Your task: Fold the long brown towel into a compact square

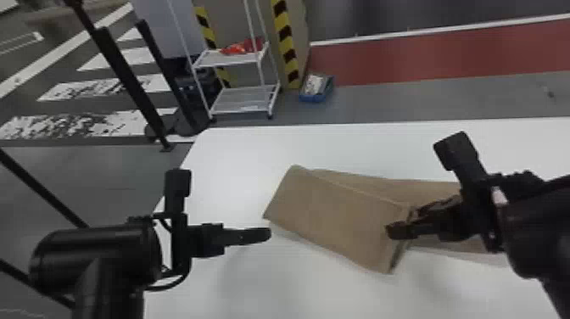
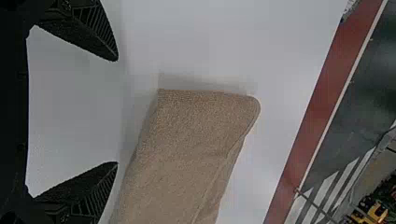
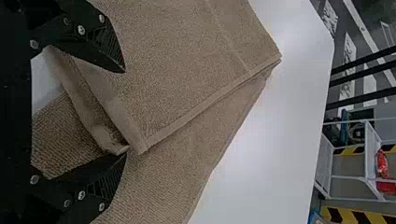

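White table (image 1: 229, 157) under us, and we've got a rack (image 1: 244, 102) beyond the towel (image 1: 335, 216), off to its left. Here's our left gripper (image 1: 266, 234), left of the towel, fingers wide apart! The towel lies partly folded on the table, and at its flap's right end, our right gripper (image 1: 402, 222) has its fingers parted.

Passage check: white tabletop (image 1: 237, 161).
Room to pass at far left and near centre; towel (image 1: 331, 212) and right gripper (image 1: 402, 221) obstruct the right, left gripper (image 1: 265, 234) the near left.
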You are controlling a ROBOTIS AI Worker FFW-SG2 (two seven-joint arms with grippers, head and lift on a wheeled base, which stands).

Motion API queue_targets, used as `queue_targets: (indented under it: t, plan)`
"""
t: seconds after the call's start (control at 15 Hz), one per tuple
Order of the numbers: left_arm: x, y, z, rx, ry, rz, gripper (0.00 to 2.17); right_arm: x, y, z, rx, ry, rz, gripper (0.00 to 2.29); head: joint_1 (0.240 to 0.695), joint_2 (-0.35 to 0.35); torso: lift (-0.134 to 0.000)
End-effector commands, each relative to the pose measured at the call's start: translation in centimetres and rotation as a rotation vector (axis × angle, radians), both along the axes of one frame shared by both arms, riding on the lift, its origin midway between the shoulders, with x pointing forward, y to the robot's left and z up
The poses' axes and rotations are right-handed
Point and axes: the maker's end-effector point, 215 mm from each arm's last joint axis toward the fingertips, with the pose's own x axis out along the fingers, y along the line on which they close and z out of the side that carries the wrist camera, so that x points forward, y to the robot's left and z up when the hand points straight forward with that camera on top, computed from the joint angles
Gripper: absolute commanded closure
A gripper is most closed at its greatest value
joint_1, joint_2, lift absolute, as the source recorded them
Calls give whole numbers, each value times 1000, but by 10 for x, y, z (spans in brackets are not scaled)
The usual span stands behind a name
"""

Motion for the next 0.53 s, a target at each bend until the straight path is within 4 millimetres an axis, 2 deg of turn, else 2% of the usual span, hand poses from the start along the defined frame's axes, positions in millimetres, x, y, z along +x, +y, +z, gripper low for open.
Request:
queue_targets:
  t: [0.0, 0.47]
  plan:
    - [-1, 0, 0, -2, 0, -1, 90, -10, 4, -5, -14, 30, 3, 299, 695, 318, -125]
    - [-1, 2, 1, -1, -1, 0, 97, -28, 7, 2, -11, 69, -15, 296, 695, 334, -125]
